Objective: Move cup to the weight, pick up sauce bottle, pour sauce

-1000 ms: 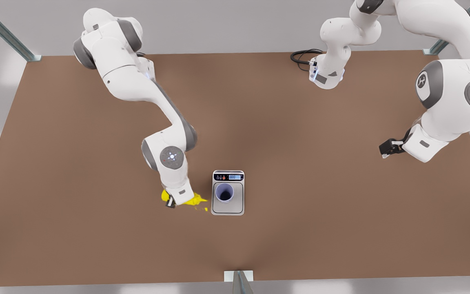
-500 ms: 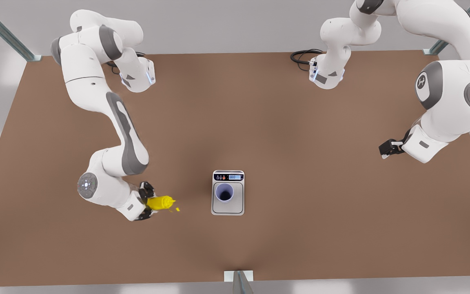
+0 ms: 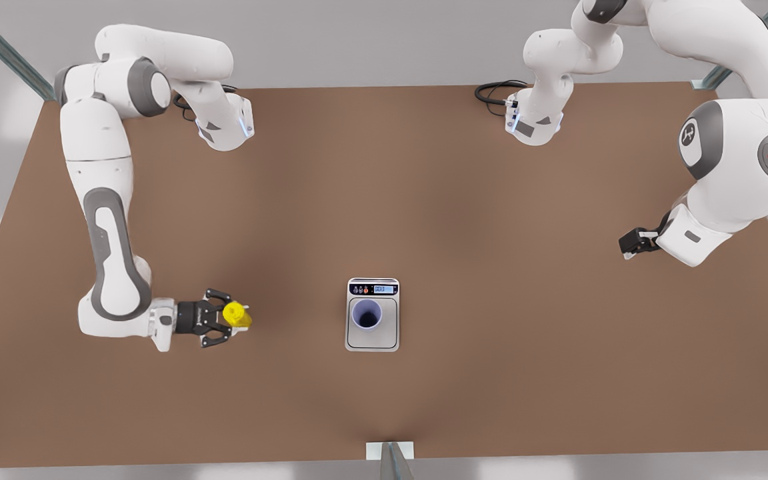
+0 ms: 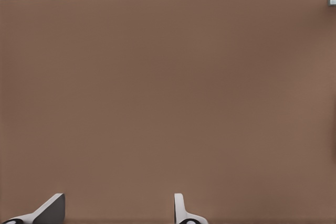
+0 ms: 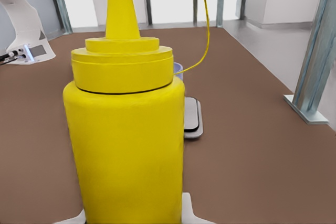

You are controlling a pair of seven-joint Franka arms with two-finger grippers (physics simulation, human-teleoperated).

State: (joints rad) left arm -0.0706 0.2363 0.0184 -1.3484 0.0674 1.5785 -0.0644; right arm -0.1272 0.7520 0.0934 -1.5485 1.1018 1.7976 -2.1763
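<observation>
The right claw [image 3: 232,316], on the arm at the front view's left, pinched the small bright yellow cylindrical squeeze bottle [image 3: 237,315] between its dark fingers [image 3: 217,295] and held it upright above the flat brown surface [image 3: 424,200]. The forearm lay roughly level, pointing toward the front view's right. In the right wrist view the same sauce bottle [image 5: 126,145] stood upright with its stepped yellow cap and cone nozzle on top, and two pale fingertips [image 5: 186,211] pressed against its lower sides. A thin yellow cap strap curved up from the bottle's collar past the nozzle.

The bottle was well apart from the flat rectangular silver-grey digital kitchen scale [image 3: 373,337], which lay on the surface toward the front view's right of it. The small lavender-blue tapered plastic cup [image 3: 366,315] stood upright on the scale's rounded-square plate, its dark inside open upward, below the small blue display [image 3: 384,289]. The right wrist view showed that cup's rim [image 5: 178,68] peeking out behind the bottle, with the scale [image 5: 191,121] beneath it.

The left claw [image 3: 631,241] waited at the front view's right, well apart from the scale. The left wrist view showed its pale fingertips [image 4: 179,211] spread apart over the bare surface [image 4: 168,103], holding nothing.
</observation>
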